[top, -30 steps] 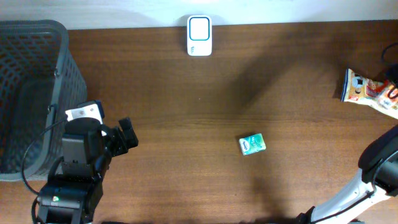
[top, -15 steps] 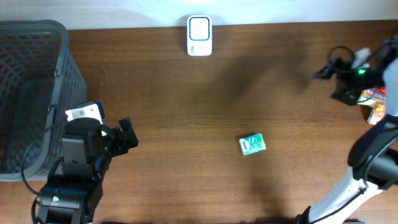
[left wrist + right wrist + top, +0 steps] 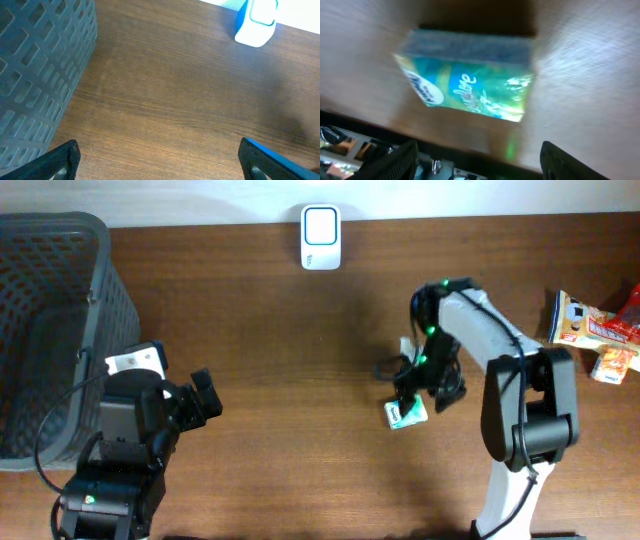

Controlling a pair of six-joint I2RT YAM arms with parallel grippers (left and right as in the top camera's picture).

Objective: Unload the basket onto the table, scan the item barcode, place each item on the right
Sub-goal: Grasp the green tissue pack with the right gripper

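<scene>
The right gripper (image 3: 477, 152) is held, fingers apart, over the small green cardboard box (image 3: 470, 85) mid-table. The left gripper (image 3: 160, 160) is spread wide at the near left.

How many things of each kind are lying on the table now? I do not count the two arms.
Grey mesh basket: 1
White barcode scanner: 1
Green box: 1
Snack packets at the right edge: at least 2; they are cut off by the picture's edge, so the exact count is unclear
Total: at least 5
</scene>
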